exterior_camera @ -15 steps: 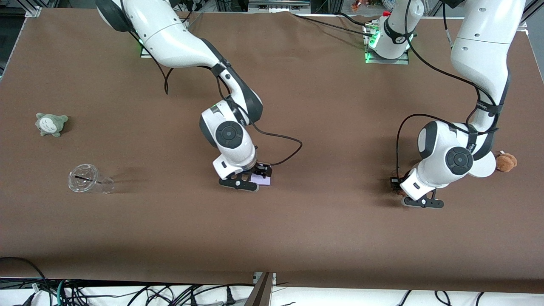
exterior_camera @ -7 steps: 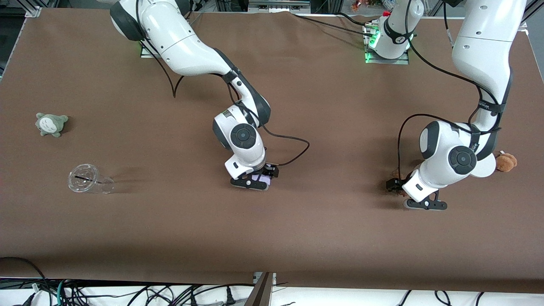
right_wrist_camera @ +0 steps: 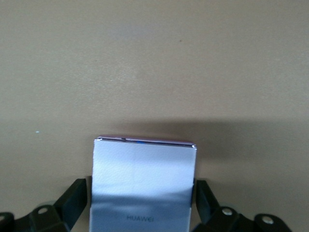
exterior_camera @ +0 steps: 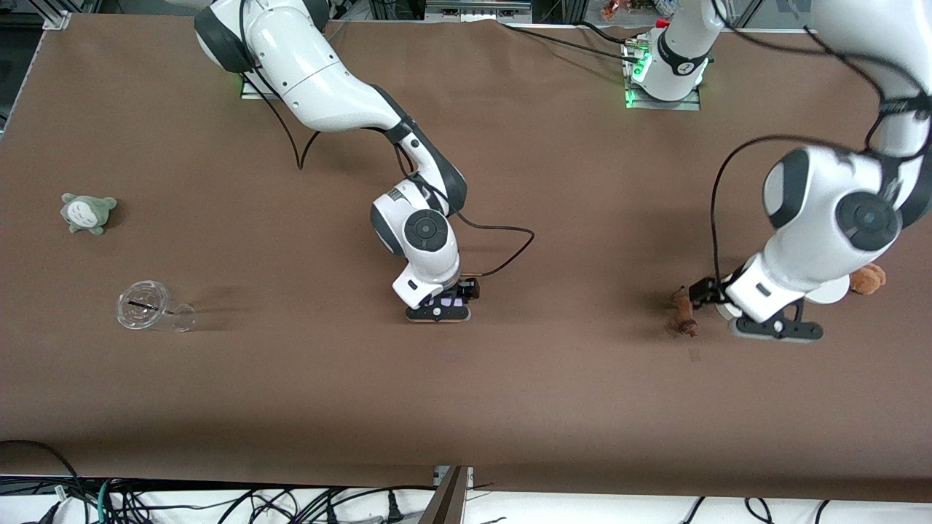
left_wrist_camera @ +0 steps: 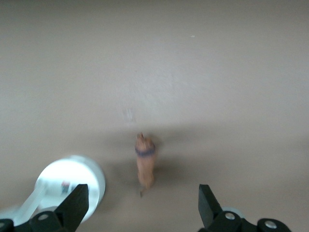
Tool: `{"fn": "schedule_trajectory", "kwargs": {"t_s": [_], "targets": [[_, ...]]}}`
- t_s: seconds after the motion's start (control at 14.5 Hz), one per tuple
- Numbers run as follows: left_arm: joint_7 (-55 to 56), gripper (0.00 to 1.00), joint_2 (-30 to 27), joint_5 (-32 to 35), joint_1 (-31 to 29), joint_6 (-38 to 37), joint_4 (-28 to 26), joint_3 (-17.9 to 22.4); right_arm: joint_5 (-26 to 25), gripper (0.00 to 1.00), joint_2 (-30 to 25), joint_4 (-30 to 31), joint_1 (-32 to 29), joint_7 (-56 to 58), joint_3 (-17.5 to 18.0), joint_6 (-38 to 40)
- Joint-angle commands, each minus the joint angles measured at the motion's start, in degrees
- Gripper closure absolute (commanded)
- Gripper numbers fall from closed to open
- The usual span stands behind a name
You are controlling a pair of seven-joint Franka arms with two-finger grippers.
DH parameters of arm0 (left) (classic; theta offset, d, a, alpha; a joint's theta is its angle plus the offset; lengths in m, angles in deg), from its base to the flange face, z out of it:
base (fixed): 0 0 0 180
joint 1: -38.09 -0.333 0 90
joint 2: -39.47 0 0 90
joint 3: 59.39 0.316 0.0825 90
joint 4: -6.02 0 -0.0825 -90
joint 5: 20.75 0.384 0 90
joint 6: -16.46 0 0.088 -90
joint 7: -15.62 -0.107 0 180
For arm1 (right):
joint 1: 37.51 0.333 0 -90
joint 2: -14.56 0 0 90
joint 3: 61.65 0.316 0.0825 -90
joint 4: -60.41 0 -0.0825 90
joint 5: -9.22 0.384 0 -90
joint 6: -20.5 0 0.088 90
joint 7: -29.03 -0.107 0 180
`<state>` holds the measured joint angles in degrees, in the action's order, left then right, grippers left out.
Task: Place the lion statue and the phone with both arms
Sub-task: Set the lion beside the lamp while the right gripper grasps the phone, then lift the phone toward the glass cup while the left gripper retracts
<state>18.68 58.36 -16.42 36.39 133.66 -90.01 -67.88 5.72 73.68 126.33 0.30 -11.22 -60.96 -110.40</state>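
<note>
**Lion statue down on the table, phone not yet gripped by the right arm**

Nearest the front camera among the task's things, the lion statue lies on the brown table toward the left arm's end. In the left wrist view the lion statue rests on the surface, clear of both fingers, with its shadow beside it. The left gripper is spread wide, empty, its dark fingertips standing well apart on either side of the figurine and above it. In the front view the left gripper is over the table just beside the statue, with a white round-based device partly hidden under the arm. A brown plush toy sits just next to that device, toward the table's edge.

About mid-table, the right gripper is low over the surface. The right wrist view shows its fingers open on either side of the phone, pale side up with lettering visible. Whether the phone touches the table cannot be told.

Toward the right arm's end, a clear plastic cup lies on its side. Farther from the camera than the cup sits a small grey-green plush toy.
</note>
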Motion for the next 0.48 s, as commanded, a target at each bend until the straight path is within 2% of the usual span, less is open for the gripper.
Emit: {"fn": "schedule_trajectory", "kwargs": {"t_s": [0.0,0.07,0.14,0.21,0.28,0.34,0.41], "targets": [[0.28,0.0,-9.28,-0.1,-0.23,-8.71,-1.89,-0.57,-0.54,0.38,1.35,-2.37,0.6,0.17,-0.42,0.2],[0.28,0.0,-11.57,-1.06,-0.32,-11.35,-1.45,-0.57,-0.63,0.63,1.35,-2.37,0.6,0.43,-0.51,0.12],[0.28,0.0,-13.07,-1.33,-0.41,-14.68,-0.4,-0.48,-0.63,0.68,1.35,-2.37,0.6,0.61,-0.51,0.11],[0.19,0.0,-14.04,-1.42,-0.41,-18.37,0.48,-0.57,-0.63,0.84,1.26,-2.37,0.6,0.61,-0.51,0.29],[0.36,0.0,-14.32,-1.51,-0.41,-21.19,1.36,-0.92,-0.63,0.94,1.0,-2.37,0.6,0.7,-0.51,0.81],[0.28,0.0,-16.15,-2.3,-0.32,-22.7,2.15,-0.4,-0.37,1.0,0.48,-2.37,0.42,0.78,-0.51,2.38],[0.45,0.0,-17.99,-2.3,0.03,-24.19,1.81,0.04,-0.28,1.0,-0.31,-2.46,-0.01,0.87,-0.42,5.53]]}}
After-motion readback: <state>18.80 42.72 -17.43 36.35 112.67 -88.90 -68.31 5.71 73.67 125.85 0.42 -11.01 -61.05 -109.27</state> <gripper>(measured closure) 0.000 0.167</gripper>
